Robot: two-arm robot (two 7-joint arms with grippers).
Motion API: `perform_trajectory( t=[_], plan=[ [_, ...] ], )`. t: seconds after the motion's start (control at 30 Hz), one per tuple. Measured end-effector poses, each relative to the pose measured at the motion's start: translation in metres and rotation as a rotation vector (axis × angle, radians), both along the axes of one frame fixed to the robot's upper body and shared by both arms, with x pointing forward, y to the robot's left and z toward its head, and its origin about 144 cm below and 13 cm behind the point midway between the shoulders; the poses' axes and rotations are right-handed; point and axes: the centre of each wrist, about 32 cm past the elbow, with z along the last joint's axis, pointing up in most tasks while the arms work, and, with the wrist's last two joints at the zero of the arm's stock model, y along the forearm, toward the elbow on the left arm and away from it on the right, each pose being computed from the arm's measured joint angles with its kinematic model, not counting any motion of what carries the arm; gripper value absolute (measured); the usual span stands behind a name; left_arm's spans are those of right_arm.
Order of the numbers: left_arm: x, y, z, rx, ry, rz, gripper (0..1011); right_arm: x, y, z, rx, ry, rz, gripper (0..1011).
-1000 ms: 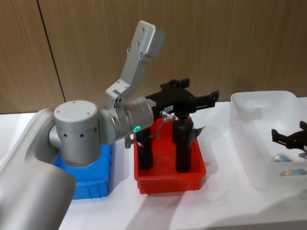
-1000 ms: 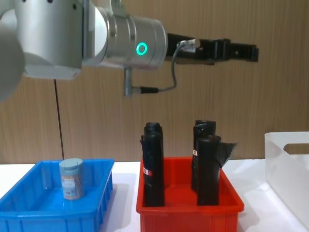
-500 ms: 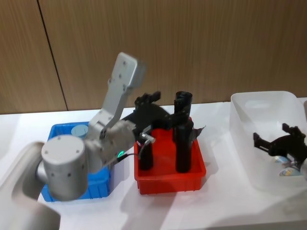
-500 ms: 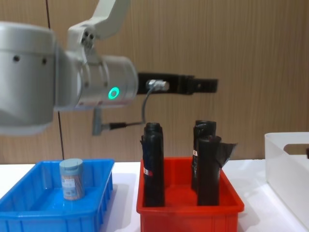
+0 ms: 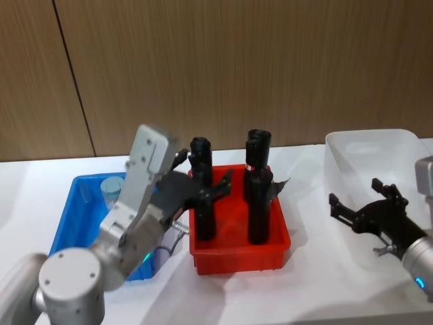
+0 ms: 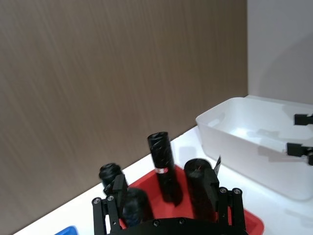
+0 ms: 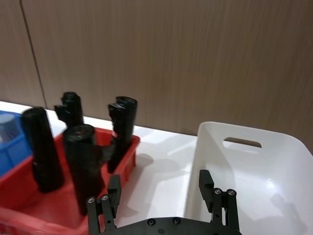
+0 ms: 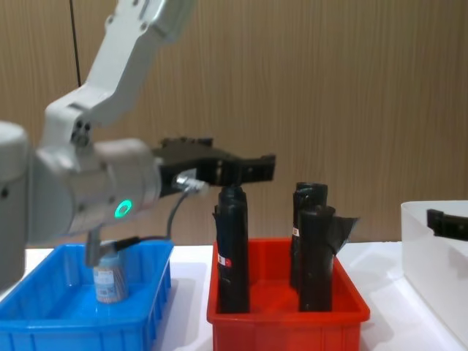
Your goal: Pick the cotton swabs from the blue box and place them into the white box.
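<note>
One jar of cotton swabs point(image 5: 111, 187) stands in the blue box point(image 5: 67, 227) at the left; from the chest it point(image 8: 110, 284) is half hidden behind my left arm. My left gripper point(image 5: 210, 186) hangs open and empty over the left side of the red bin, level with the roll tops point(image 8: 252, 167); the left wrist view shows its fingers point(image 6: 111, 208) spread wide. At the right, my right gripper point(image 5: 354, 193) is open and empty by the near left wall of the white box point(image 5: 379, 145), its fingers point(image 7: 215, 196) wide apart.
A red bin point(image 5: 240, 252) with four tall black rolls point(image 5: 257, 196) stands between the blue box and the white box. A wooden wall runs along the back. The white table is bare in front of the bins.
My left arm has swung down and left, from high over the red bin to its left side. My right gripper has come up and left out of the white box.
</note>
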Motion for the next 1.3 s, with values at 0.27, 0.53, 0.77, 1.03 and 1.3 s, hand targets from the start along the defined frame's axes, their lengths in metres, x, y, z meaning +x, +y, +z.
perform_trajectory(
  t=[0.27,0.53,0.77,1.03,1.3],
  plan=[
    [-0.020,0.010,-0.022,0.018,-0.063,0.070,1004,-0.023,0.020,0.002,0.045,-0.049,0.031,1002],
    [-0.032,0.015,-0.033,0.025,-0.096,0.103,1004,-0.040,0.034,0.005,0.081,-0.083,0.051,1002],
    [-0.033,0.016,-0.034,0.025,-0.101,0.107,1004,-0.042,0.035,0.005,0.085,-0.086,0.052,1002],
    [-0.033,0.016,-0.034,0.025,-0.101,0.108,1004,-0.042,0.035,0.006,0.085,-0.086,0.052,1002],
    [-0.033,0.016,-0.034,0.025,-0.101,0.108,1004,-0.042,0.035,0.006,0.085,-0.087,0.052,1002]
  ],
)
